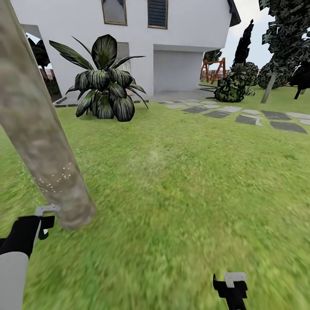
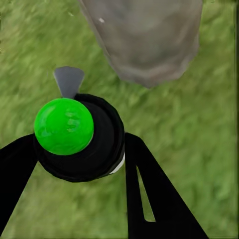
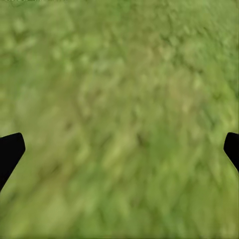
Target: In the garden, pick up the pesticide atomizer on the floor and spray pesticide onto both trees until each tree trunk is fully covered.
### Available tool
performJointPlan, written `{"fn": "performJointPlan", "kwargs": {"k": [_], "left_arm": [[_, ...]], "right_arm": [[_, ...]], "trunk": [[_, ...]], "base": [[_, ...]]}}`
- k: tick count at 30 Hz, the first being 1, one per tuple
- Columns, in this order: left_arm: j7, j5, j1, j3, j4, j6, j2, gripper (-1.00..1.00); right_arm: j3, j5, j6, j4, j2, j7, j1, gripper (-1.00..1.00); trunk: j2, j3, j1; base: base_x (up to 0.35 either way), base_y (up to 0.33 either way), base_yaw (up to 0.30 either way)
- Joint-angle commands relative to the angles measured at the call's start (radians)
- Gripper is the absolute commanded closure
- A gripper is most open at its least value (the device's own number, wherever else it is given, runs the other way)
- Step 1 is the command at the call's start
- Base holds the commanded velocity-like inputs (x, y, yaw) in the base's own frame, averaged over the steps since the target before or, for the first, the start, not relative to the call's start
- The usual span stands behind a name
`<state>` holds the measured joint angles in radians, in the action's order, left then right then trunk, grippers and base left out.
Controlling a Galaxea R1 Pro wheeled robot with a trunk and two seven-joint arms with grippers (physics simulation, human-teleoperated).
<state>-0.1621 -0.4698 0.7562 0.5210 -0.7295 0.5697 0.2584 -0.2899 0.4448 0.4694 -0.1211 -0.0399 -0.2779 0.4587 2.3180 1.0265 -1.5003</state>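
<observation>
— What does the left tool [image 2: 79, 149] hold?
— It is clamped on the pesticide atomizer [image 2: 79, 137]: a black finger [image 2: 154, 194] presses each side of the round black body, the green cap facing the wrist camera, the grey nozzle toward the tree trunk [image 2: 144, 40].
— Where is that trunk from the head?
— At ten o'clock, leaning, its foot in the grass [image 1: 181, 193] just beside the left tool [image 1: 43, 224]. Fine white specks of pesticide [image 1: 56, 181] dot its lower bark.
— And the right tool [image 1: 232, 286]?
— At five o'clock, low over the lawn, spread wide with nothing between its fingers; its wrist camera sees a black fingertip [image 3: 10, 152] at either edge and blurred grass beneath.
— Anything further off?
— A striped broad-leaved plant [image 1: 105, 82] at eleven o'clock, grey stepping stones [image 1: 247, 118] at one, a white house [image 1: 172, 38] behind.
</observation>
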Motion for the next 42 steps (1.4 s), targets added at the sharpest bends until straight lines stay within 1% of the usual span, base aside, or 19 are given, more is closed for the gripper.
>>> {"fn": "performJointPlan", "kwargs": {"k": [1,2,3,4,5,12,17,21,26,35,42], "left_arm": [[0.0,-0.001,-0.001,0.001,0.001,-0.028,0.0,1.0],[0.001,-0.001,-0.004,0.005,0.007,-0.064,0.001,1.0],[0.001,-0.001,-0.01,0.019,0.017,-0.103,0.001,1.0],[0.001,-0.001,-0.012,0.035,0.021,-0.123,0.001,1.0],[0.001,-0.001,-0.013,0.04,0.023,-0.13,0.001,1.0],[0.001,-0.001,-0.014,0.043,0.025,-0.134,-0.001,1.0],[0.001,-0.001,-0.014,0.043,0.025,-0.134,-0.001,1.0],[0.002,-0.002,-0.017,0.049,0.025,-0.134,0.003,1.0],[0.007,-0.001,-0.019,0.05,0.025,-0.134,-0.002,1.0],[0.01,-0.001,-0.02,0.052,0.025,-0.134,-0.002,1.0],[0.01,-0.001,-0.02,0.052,0.025,-0.134,-0.002,1.0]], "right_arm": [[0.0,0.0,0.0,0.0,0.0,0.0,0.0,-1.0],[0.0,0.0,0.0,0.0,0.0,0.0,0.0,-1.0],[0.0,0.0,0.0,0.0,0.0,0.0,0.0,-1.0],[0.0,0.0,0.0,0.0,0.0,0.0,0.0,-1.0],[0.0,0.0,0.0,0.0,0.0,0.0,0.0,-1.0],[0.0,0.0,0.0,0.001,0.0,0.0,0.0,-1.0],[0.0,0.0,0.0,0.001,0.0,0.0,0.0,-1.0],[0.001,0.0,0.0,0.001,0.0,0.0,0.0,-1.0],[0.0,0.0,0.0,0.001,0.0,0.0,0.0,-1.0],[0.0,0.0,0.0,0.001,0.0,0.0,0.0,-1.0],[0.0,0.0,0.0,0.001,0.0,0.0,0.0,-1.0]], "trunk": [[0.0,0.0,0.0],[0.0,0.0,0.0],[0.0,0.0,0.0],[0.0,0.0,0.0],[0.0,0.0,0.0],[0.0,0.0,0.0],[0.0,0.0,0.0],[0.0,0.0,0.0],[0.0,0.0,0.0],[0.0,0.0,0.0],[0.0,0.0,0.0]], "base": [[0.0,0.0,0.0],[0.0,0.0,0.0],[0.087,-0.045,0.0],[0.187,-0.124,0.0],[0.216,-0.148,0.0],[0.206,-0.192,0.0],[0.026,-0.267,0.035],[0.09,-0.26,0.245],[0.227,-0.194,0.273],[0.245,-0.173,0.053],[0.245,-0.173,0.252]]}}
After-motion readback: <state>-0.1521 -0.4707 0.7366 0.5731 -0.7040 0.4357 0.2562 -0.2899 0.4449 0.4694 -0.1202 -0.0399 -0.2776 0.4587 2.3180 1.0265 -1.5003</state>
